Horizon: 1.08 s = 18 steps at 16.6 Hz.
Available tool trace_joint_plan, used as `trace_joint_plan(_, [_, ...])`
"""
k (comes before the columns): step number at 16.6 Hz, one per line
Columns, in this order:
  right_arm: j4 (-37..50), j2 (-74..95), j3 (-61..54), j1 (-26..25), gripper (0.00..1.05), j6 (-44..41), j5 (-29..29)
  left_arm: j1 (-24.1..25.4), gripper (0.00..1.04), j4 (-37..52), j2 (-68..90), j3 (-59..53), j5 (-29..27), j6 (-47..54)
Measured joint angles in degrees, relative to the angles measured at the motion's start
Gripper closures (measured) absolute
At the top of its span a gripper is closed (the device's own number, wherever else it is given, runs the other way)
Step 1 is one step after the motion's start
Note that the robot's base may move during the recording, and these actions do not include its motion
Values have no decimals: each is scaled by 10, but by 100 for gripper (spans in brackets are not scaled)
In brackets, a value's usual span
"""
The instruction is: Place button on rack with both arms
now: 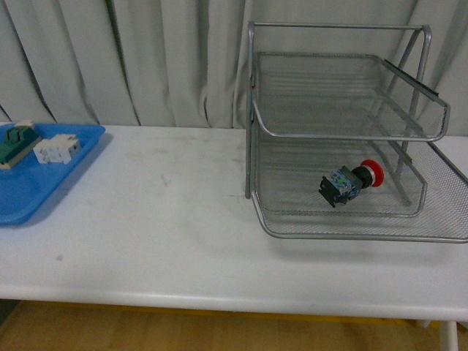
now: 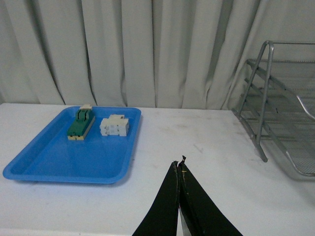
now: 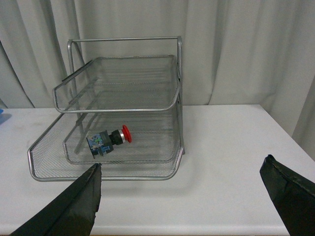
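Note:
The button (image 1: 352,182), red cap and dark bluish body, lies on its side in the lower tier of the silver wire rack (image 1: 344,135) at the table's right. It also shows in the right wrist view (image 3: 109,139), inside the rack (image 3: 123,98). My right gripper (image 3: 182,177) is open and empty, well back from the rack above the white table. My left gripper (image 2: 179,164) is shut and empty, over the table between the blue tray and the rack (image 2: 275,103). Neither arm shows in the front view.
A flat blue tray (image 1: 22,197) at the table's left holds a green-topped block (image 1: 18,140) and a white block (image 1: 57,150); both show in the left wrist view too (image 2: 81,125) (image 2: 114,125). Grey curtains hang behind the white table (image 1: 161,219).

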Motion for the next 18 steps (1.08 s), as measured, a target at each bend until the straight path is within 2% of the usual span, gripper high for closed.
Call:
trace_joint_plan(7, [0, 0, 0, 0, 6, 0, 0, 0, 103, -38, -38, 0, 0, 0])
trace_joint_plan(17, [0, 0, 0, 0, 6, 0, 0, 0, 103, -139, -141, 0, 0, 0])
trace_joint_plan(18, [0, 0, 0, 0, 6, 0, 0, 0, 103, -209, -185, 1, 0, 0])
